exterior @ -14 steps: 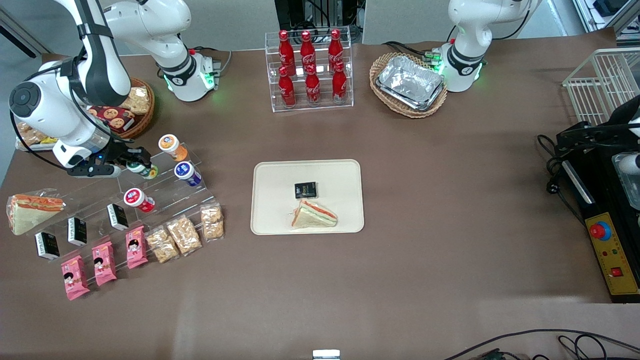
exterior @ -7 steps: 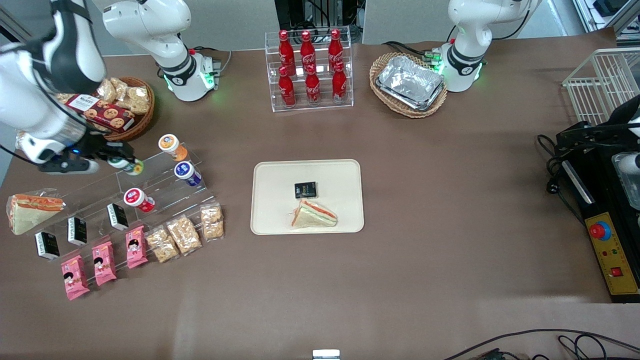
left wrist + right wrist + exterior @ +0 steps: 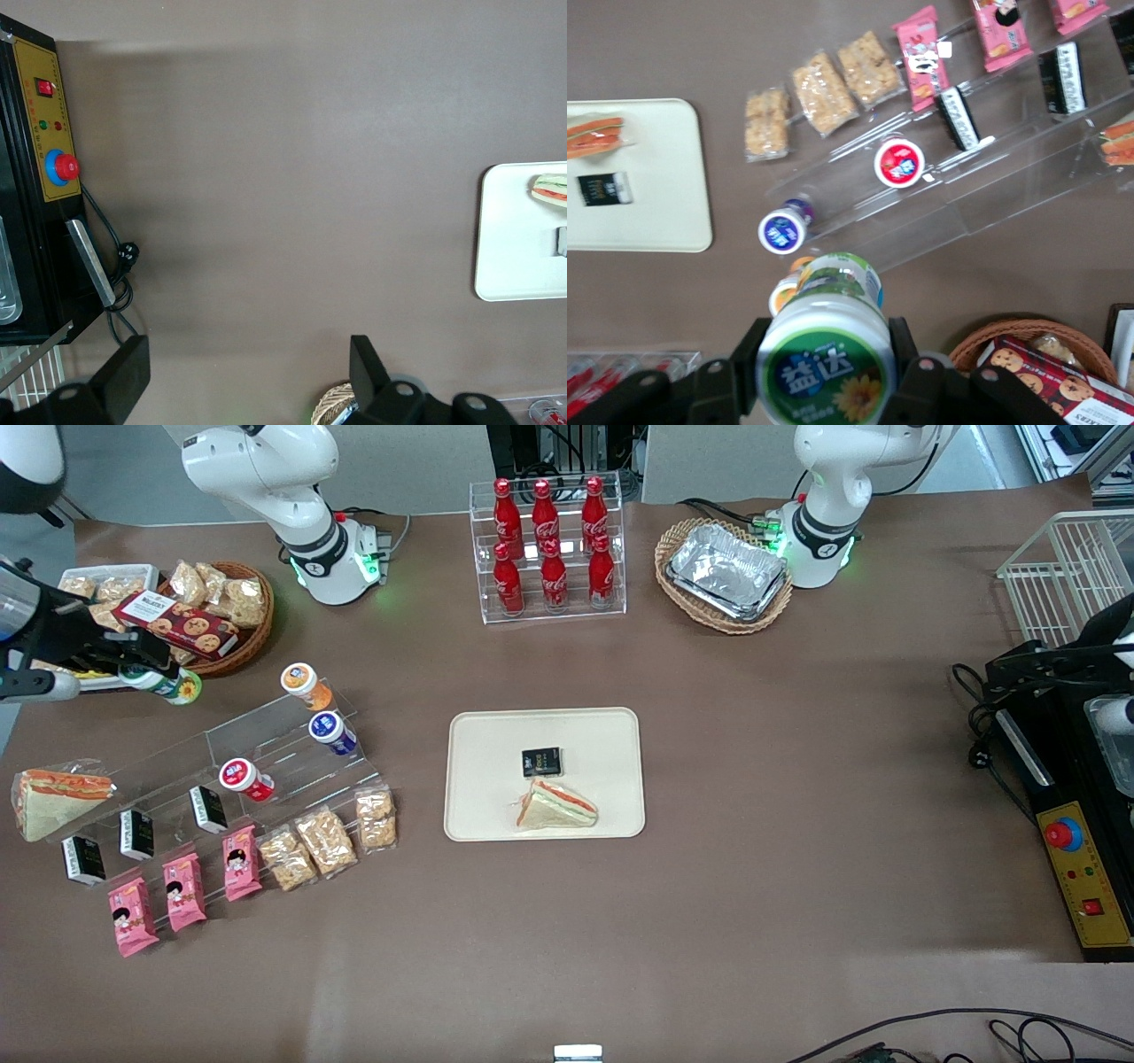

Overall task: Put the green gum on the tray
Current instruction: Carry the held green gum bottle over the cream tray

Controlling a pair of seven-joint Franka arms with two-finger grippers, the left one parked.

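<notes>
The gripper [image 3: 146, 677] grips the green gum [image 3: 174, 685], raised near the wicker basket [image 3: 252, 629]; the tray [image 3: 478, 815] lies well apart toward the parked arm's end; carry sideways.

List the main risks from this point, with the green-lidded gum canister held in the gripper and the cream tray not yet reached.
1. The gripper, shut on the green-lidded gum canister, is far toward the working arm's end of the table; a long carry could loosen the round body.
2. The cream-beige rectangular tray already holds a wrapped triangular sandwich and a small black packet; the drop could land on them.
3. The path may clip the orange-lidded canister.
</notes>
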